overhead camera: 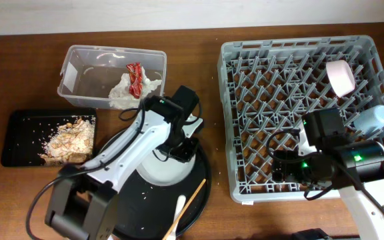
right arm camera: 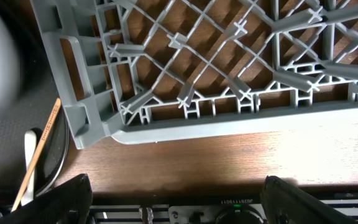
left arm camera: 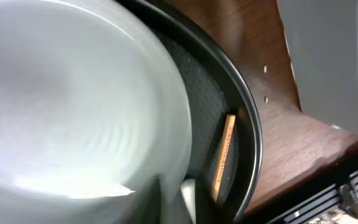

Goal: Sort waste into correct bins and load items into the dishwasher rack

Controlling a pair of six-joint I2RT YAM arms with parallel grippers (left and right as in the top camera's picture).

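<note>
White and blurred, the plate (left arm camera: 73, 93) is filling most of the left wrist view. It is lying on the large round black tray (overhead camera: 204, 180) toward the front of the counter (overhead camera: 19, 67). The left gripper (overhead camera: 180, 148) is hovering at the plate's far right edge. Its fingers are nearly shut, but whether they are coming apart or clamped on the rim cannot be told. The right gripper (right arm camera: 176, 186) is hanging with fingers wide apart, holding nothing, by the front edge of the grey dishwasher rack (overhead camera: 224, 100).

The step in hand is probably lifting the plate for the rack. To do it well, the left arm should be pinching the rim squarely, then tipping the plate upright and lowering it between free pegs. Those pegs should be clear of the pinkish bowl (overhead camera: 341, 75) and light blue cup (overhead camera: 377, 118) standing at the rack's right side. The white fork (overhead camera: 177, 215) and a wooden stick (overhead camera: 193, 195) are lying just beside the plate, so the lift should be avoiding them.

In the overhead view the left arm is covering much of the plate, and the right arm is hiding the rack's near right corner. No small white cup or carrot is showing anywhere. A napkin (overhead camera: 122, 93) and red wrapper (overhead camera: 135, 77) are lying in the clear tub (overhead camera: 72, 67), and scraps (overhead camera: 69, 137) in the shallow black tray (overhead camera: 19, 133).
</note>
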